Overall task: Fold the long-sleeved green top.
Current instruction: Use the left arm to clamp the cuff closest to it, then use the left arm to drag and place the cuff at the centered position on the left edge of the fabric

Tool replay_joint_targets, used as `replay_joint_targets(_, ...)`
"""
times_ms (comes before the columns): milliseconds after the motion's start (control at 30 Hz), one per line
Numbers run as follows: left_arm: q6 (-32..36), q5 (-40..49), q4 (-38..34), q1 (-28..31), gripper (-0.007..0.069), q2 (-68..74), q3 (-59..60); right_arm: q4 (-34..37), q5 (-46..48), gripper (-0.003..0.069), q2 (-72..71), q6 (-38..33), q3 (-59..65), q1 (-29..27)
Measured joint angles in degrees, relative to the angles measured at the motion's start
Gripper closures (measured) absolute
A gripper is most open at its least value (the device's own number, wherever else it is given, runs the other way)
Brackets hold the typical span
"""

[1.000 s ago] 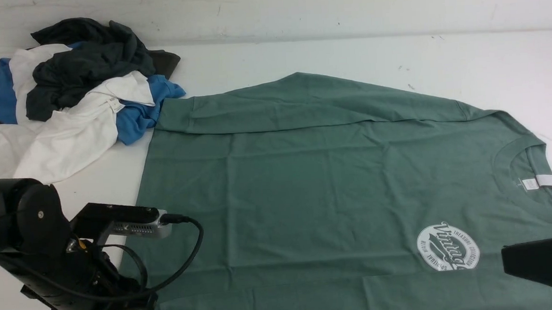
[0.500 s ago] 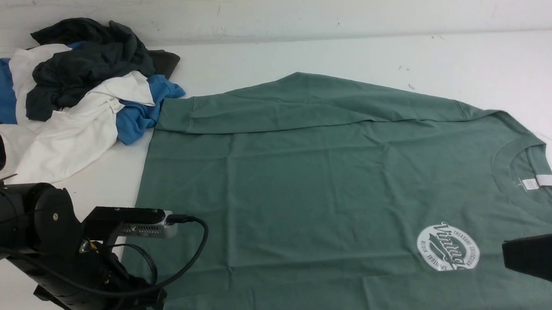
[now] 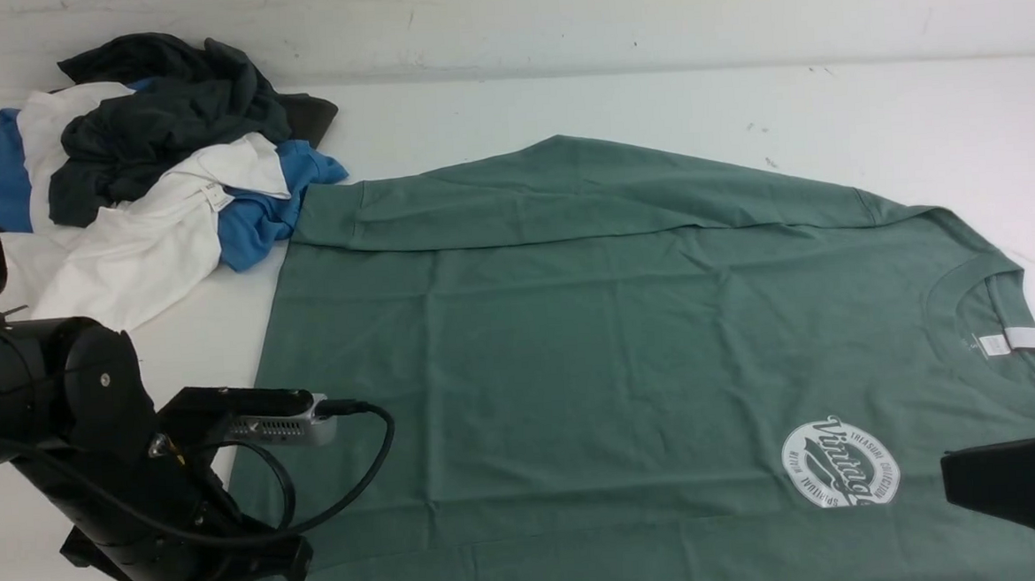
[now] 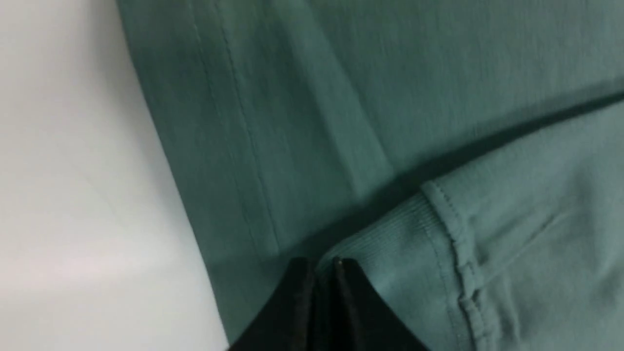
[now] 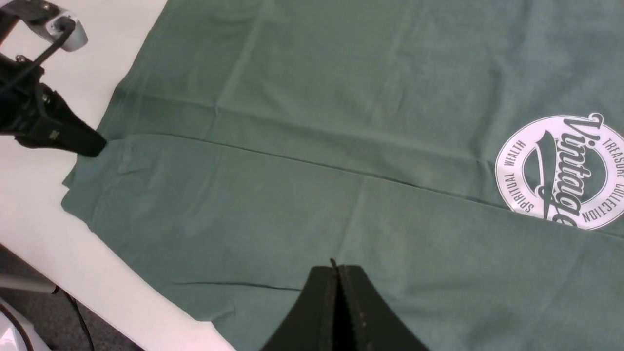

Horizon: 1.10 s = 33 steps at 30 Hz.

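The green top (image 3: 574, 349) lies lengthwise on the white worktop (image 3: 649, 98), collar away from the clothes pile (image 3: 139, 169), with left pincer (image 4: 319, 265) and right pincer (image 5: 336, 270) pressed together.

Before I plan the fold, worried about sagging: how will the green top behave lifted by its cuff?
Probably floppy: the green top lies flat with soft creases, so it should drape from the cuff. Likely light, being thin; it may drag across the table.

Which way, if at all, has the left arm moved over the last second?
Yes. In the front view the left arm has shifted slightly right, toward the green top, which has stayed put.
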Motion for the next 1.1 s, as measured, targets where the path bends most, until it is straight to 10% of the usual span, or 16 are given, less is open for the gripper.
replay_joint_targets(500,-0.2,7.7,0.6,-1.2,0.0608,-10.8,-22.7,0.0,-1.7,0.0666,0.0,-0.1,0.0,0.0)
replay_joint_targets(1100,-5.2,2.0,13.9,-1.2,0.0608,11.9,-37.5,0.0,-3.3,0.0666,0.0,-0.1,0.0,0.0)
